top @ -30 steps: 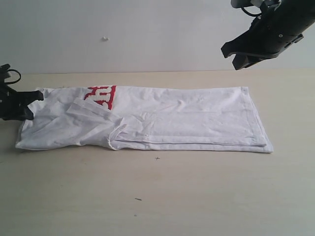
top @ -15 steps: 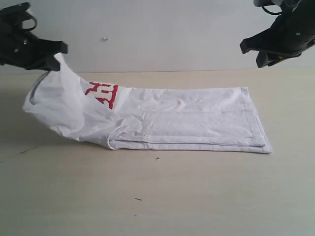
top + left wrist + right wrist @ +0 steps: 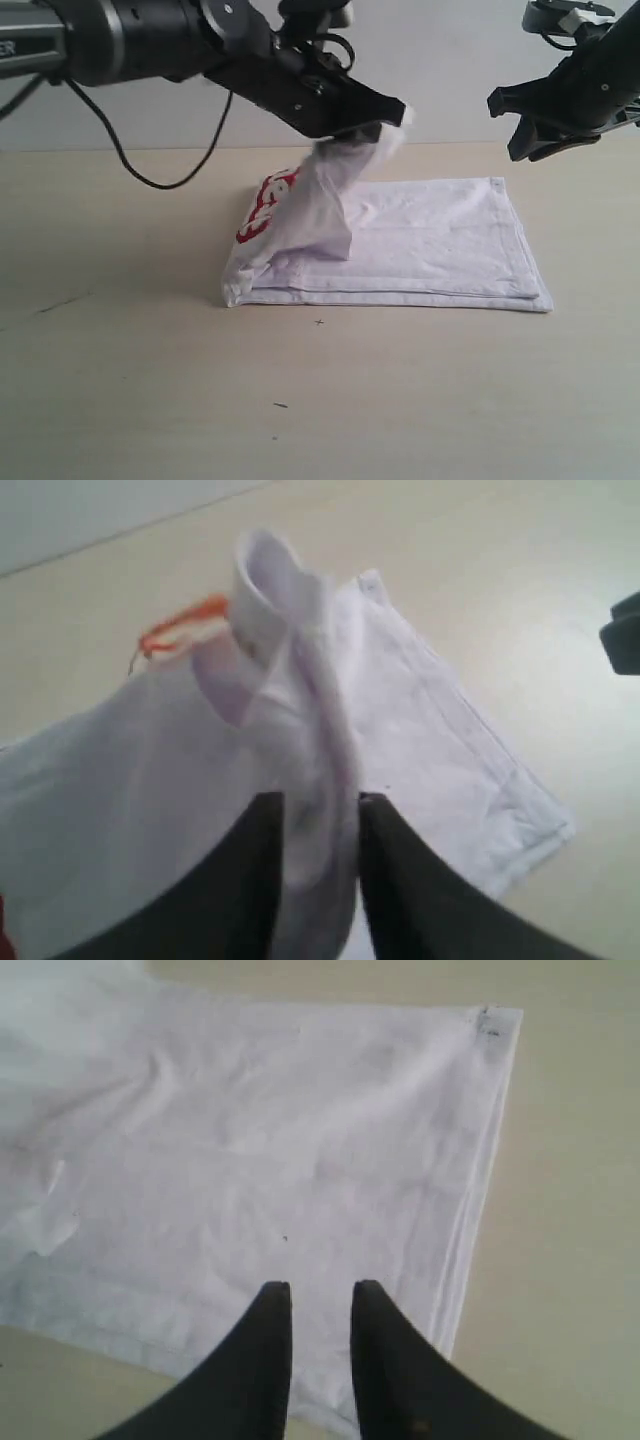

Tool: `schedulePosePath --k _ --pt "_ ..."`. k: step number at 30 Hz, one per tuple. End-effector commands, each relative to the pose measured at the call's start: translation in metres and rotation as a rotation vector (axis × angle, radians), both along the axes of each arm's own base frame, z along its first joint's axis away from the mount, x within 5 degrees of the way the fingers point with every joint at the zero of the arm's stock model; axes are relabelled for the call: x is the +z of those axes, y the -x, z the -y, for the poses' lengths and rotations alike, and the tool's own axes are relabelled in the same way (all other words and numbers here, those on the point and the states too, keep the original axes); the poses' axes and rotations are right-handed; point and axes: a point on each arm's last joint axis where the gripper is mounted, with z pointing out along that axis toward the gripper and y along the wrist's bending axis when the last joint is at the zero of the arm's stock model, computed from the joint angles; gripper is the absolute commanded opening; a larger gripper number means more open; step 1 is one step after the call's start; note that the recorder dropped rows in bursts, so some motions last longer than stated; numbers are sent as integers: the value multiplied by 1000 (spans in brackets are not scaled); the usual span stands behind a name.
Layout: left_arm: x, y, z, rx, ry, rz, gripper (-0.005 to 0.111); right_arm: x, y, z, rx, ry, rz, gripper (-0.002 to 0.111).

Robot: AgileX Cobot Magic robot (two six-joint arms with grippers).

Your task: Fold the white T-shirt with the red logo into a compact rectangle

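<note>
The white T-shirt (image 3: 440, 240) lies as a long folded strip on the table. Its left end is lifted and doubled over toward the middle. My left gripper (image 3: 390, 118) reaches across above the shirt's middle, shut on a bunch of that raised cloth, which hangs down from it. In the left wrist view the gripper (image 3: 318, 800) has white fabric between its fingers, with the ribbed collar (image 3: 265, 580) and orange neck tag (image 3: 185, 625) beyond. Part of the red logo (image 3: 258, 215) shows at the fold on the left. My right gripper (image 3: 532, 135) hovers above the shirt's right end, open and empty (image 3: 320, 1288).
The tan table (image 3: 400, 400) stretches wide in front of the shirt, with small dark specks (image 3: 280, 405). A black cable (image 3: 150, 170) droops from the left arm over the table's back left. A pale wall stands behind.
My left gripper has lifted the shirt's collar end off the table at the far left and carried it up and rightward over the shirt's middle. The right gripper has barely shifted.
</note>
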Motion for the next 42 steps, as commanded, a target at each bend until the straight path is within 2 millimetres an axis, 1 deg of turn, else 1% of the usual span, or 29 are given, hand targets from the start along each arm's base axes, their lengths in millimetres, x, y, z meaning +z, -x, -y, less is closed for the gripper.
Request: schedulePosePath --k 1,3,5,7,8,10,11,13,15,20,22,25,28,36,42 --pt "3 -11 4 91 49 26 59 -1 1 0 15 -1 -3 26" --pt "8 -16 -4 131 32 41 59 -3 1 1 16 0 -8 34" --pt "14 -20 -16 166 6 52 55 -8 -1 1 16 -2 -22 47" --pt "19 -23 -27 182 -18 47 51 -18 -2 1 22 -3 -59 57" --pt "21 -25 -34 192 -28 36 49 -25 -3 1 21 -9 -86 59" --pt "26 -27 -45 203 -40 19 47 -38 -5 0 7 -29 -141 60" --pt "27 -29 -52 212 -48 8 47 -49 -7 0 5 -42 -171 60" --pt "32 -30 -64 221 -71 -10 47 -63 -11 -2 4 -75 -193 60" --pt "33 -32 -74 230 -98 -21 47 -77 -16 -5 21 -114 -195 60" --pt "32 -38 -95 246 -148 -45 47 -101 -26 -14 68 -214 -155 60" --pt "32 -40 -99 252 -154 -41 47 -107 -29 -17 62 -235 -143 59" --pt "32 -42 -104 251 -162 -33 47 -121 -33 -16 51 -218 -143 59" --pt "32 -42 -105 248 -167 -29 47 -131 -35 -18 55 -206 -139 59" --pt "30 -43 -104 240 -176 -20 47 -136 -38 -37 112 -206 -110 59" --pt "29 -43 -104 238 -178 -25 47 -136 -39 -37 105 -206 -111 59"
